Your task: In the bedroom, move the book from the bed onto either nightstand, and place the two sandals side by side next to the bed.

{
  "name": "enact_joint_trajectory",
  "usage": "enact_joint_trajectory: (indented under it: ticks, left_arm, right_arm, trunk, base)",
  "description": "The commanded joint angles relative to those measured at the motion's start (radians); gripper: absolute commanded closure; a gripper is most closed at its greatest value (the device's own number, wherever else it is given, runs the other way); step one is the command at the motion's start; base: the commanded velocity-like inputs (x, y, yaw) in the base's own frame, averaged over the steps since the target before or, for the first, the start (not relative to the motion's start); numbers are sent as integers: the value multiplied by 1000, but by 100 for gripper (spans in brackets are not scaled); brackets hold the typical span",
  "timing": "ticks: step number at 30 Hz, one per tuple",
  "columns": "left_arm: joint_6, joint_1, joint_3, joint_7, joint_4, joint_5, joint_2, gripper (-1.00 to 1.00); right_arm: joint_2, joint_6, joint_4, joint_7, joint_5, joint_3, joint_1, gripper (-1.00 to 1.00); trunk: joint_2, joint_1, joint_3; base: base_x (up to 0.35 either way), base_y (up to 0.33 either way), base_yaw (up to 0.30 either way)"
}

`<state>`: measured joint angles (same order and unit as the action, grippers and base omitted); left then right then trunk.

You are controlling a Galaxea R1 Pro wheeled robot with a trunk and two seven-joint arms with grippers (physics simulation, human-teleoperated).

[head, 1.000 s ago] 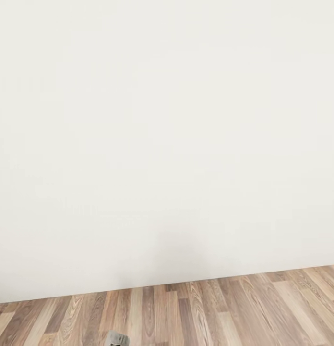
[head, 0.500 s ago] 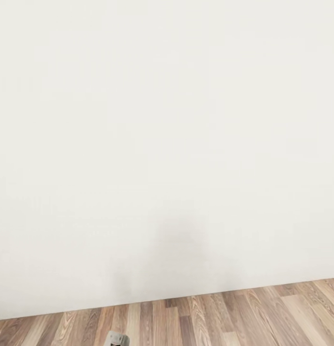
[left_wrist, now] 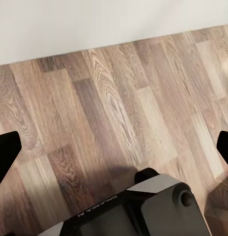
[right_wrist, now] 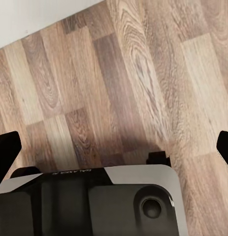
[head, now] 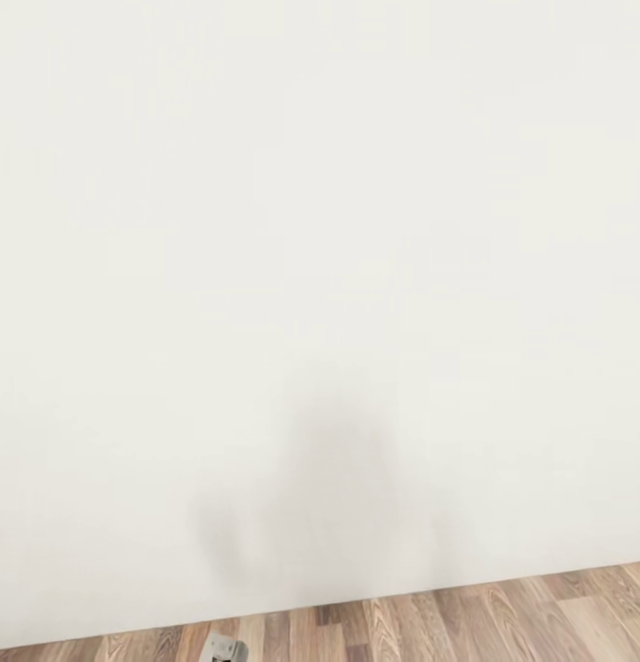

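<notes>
I face a plain white wall [head: 320, 230] with a strip of wood-plank floor [head: 504, 611] at its foot. The book, the bed, the nightstand and both sandals are out of view. In the left wrist view my left gripper [left_wrist: 115, 152] is open over bare floor, its dark fingertips [left_wrist: 6, 157] far apart with nothing between them. In the right wrist view my right gripper [right_wrist: 115, 151] is open the same way above the planks, and its fingertips [right_wrist: 7, 155] hold nothing.
A faint grey shadow [head: 329, 487] of my body lies on the wall just ahead. A small grey robot part [head: 225, 648] pokes up at the lower edge. My grey-and-black base [left_wrist: 138, 209] sits on the floor [left_wrist: 109, 103] close to the wall's foot [right_wrist: 30, 19].
The whole head view has shifted: the wall is nearer, the floor strip has shrunk towards the lower edge, and my shadow on the wall has grown darker and larger.
</notes>
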<state>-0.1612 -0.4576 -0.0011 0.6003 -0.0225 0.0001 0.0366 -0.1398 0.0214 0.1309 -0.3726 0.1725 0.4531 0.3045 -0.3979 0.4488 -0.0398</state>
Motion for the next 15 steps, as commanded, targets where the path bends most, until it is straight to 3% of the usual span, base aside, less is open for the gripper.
enact_joint_trajectory:
  ticks: [1, 6, 15]
  left_arm:
    - [-5, -1, 0, 3, 1, 0, 0, -100]
    - [-5, -1, 0, 3, 1, 0, 0, -100]
    - [-6, -1, 0, 3, 2, 0, 1, -100]
  right_arm:
    - [0, 3, 1, -5, 10, 9, 1, -100]
    - [0, 3, 1, -5, 9, 9, 1, -100]
    - [0, 2, 1, -5, 10, 9, 1, -100]
  trunk:
    - [-2, 1, -2]
    - [-2, 1, -4]
    - [-2, 1, -11]
  base:
    - [327, 0, 0]
    - [227, 0, -84]
    - [27, 0, -234]
